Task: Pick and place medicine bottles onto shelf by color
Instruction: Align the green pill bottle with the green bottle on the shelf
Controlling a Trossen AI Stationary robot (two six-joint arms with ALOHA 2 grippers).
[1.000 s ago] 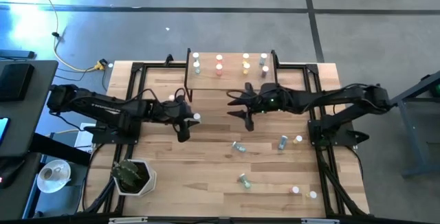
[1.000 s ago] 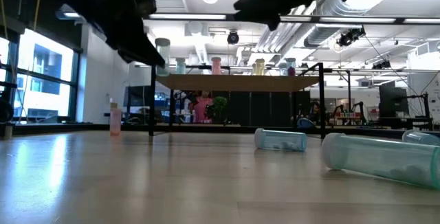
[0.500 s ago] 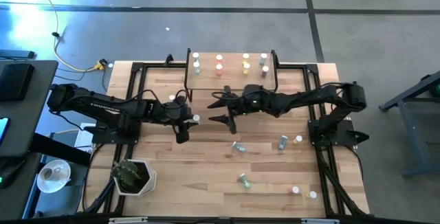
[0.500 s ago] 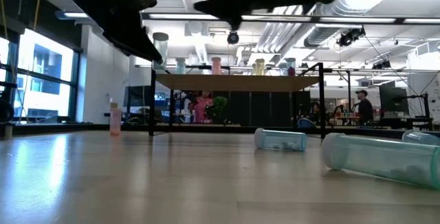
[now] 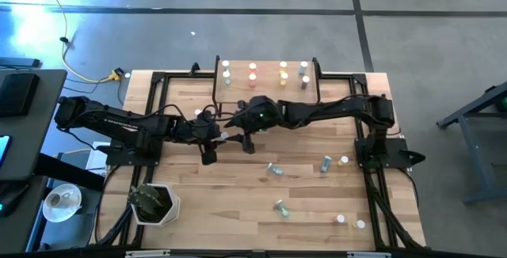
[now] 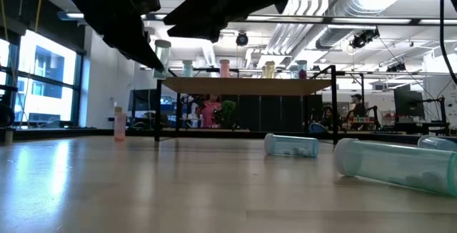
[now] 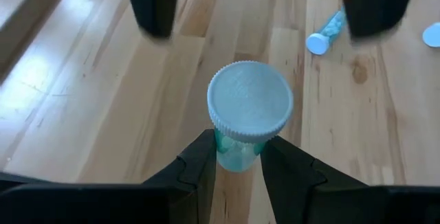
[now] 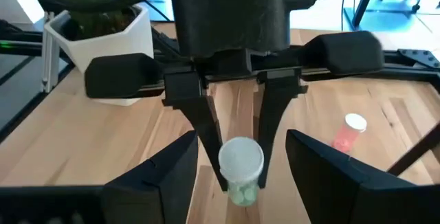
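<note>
While left gripper [image 7: 237, 172] pinches teal bottle [image 7: 249, 114]; right fingers [image 8: 148, 176] flank.

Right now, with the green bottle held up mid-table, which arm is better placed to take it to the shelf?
Right. The left gripper is shut on the green bottle, but the open right gripper already straddles it, and the right arm reaches in from the shelf side.
</note>
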